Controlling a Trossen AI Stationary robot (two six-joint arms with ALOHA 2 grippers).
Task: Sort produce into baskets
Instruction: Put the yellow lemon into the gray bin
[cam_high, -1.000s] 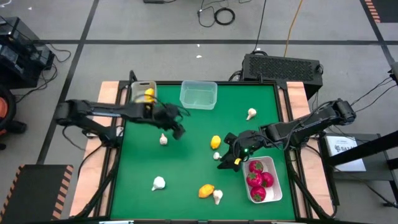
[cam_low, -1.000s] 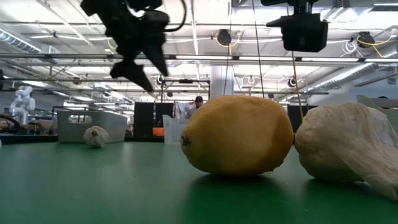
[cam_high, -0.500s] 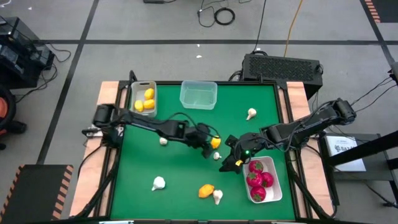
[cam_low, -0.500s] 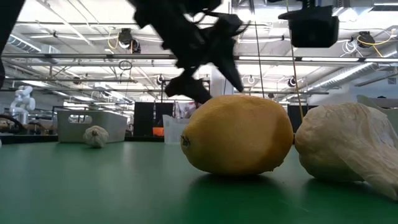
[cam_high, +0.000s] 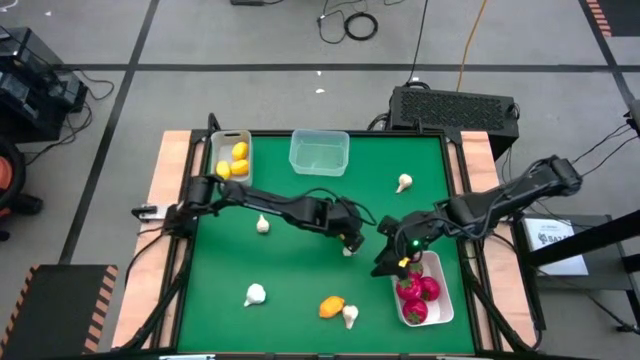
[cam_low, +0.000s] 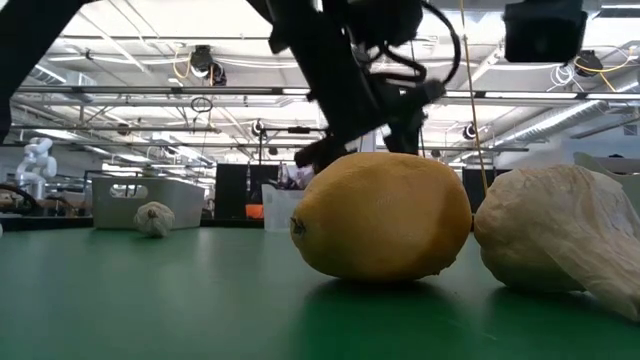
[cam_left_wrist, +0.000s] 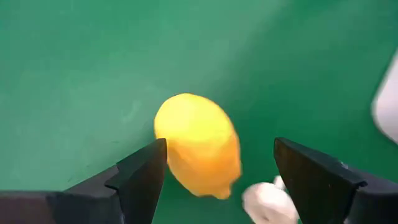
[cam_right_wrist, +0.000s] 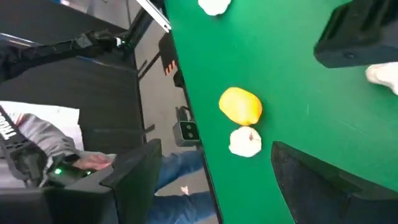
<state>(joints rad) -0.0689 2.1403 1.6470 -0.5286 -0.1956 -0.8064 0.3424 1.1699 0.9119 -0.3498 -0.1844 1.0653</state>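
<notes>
My left gripper is open at mid-table, slanting down over a yellow lemon. Its fingers stand on either side of the lemon without touching it; the gripper hides the lemon in the high view. A small garlic bulb lies beside it. My right gripper is open with nothing in it, beside the white tray, which holds red fruits. The grey bin at the far left holds lemons. The clear tub stands at the far edge. Another lemon and garlic bulb lie near the front edge.
Loose garlic bulbs lie at the far right, left of centre and at the near left. In the right wrist view, a person's sleeve shows beyond the table's near edge. Open green table lies at the left and the far middle.
My left gripper has swung from beside the grey bin toward the table's right and near side and has come down over the mid-table lemon, staying open. My right gripper has drawn back a little toward the white tray.
</notes>
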